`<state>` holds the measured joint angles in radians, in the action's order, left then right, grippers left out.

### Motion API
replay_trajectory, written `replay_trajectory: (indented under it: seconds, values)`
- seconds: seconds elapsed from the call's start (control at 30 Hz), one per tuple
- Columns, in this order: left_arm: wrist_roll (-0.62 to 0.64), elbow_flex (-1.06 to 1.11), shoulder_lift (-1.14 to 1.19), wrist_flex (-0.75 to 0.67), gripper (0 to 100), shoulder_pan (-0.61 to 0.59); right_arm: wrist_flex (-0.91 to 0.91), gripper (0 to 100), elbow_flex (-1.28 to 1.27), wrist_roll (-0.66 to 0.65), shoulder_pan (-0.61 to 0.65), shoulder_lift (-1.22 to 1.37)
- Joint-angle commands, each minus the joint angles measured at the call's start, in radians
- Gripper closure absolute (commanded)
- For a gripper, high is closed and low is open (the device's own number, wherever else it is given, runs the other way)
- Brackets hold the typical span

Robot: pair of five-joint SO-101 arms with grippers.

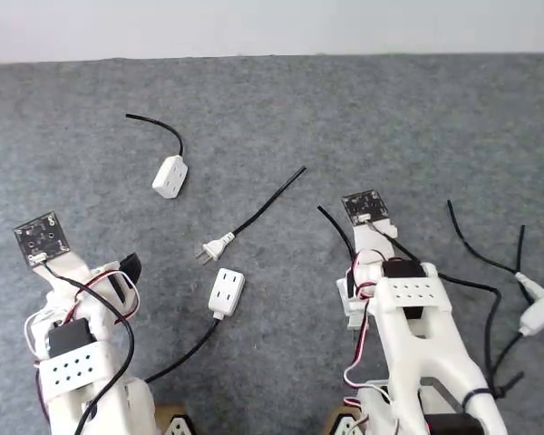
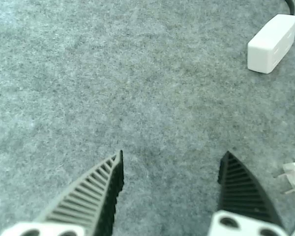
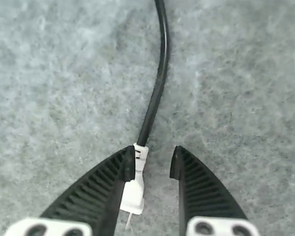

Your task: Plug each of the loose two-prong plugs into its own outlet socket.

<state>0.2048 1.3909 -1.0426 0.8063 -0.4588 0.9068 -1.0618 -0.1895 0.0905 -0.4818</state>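
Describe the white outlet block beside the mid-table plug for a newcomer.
On the grey carpet, look between the white left arm and right arm. The white rectangular outlet block lies just nearer than the white two-prong plug; unlike the other white block farther off, its black cord trails toward the arms.

Grey, felt-like mat with a pale band along the top of the frame.

In the high view the grey mat [image 1: 281, 118] spreads across the frame from the lower edge up to a straight line near the top. Its nap is short and fuzzy, mottled in lighter and darker grey. Above that line a plain pale band [image 1: 272, 27] runs the full width of the upper edge. In the left wrist view the mat [image 2: 88, 73] shows the same soft, uneven speckle, and in the right wrist view the mat [image 3: 64, 73] shows coarser, cloudy patches of grey.
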Motion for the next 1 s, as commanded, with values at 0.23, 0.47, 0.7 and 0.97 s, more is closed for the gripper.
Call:
replay_trajectory:
  seconds: [0.23,0.47,0.7,0.97]
  values:
    - [-0.003,-0.01,-0.009,-0.026,71,-0.003,0.012,86.2,0.054,0.014,0.067,0.013]
    - [-0.003,-0.01,-0.009,-0.026,71,-0.003,-0.027,86.2,0.014,0.011,0.018,0.015]
    - [-0.003,-0.01,-0.009,-0.026,71,-0.003,-0.03,86.2,0.011,0.006,0.013,0.021]
    - [-0.003,-0.01,-0.008,-0.026,71,-0.003,0.022,86.2,0.091,0.006,0.013,0.151]
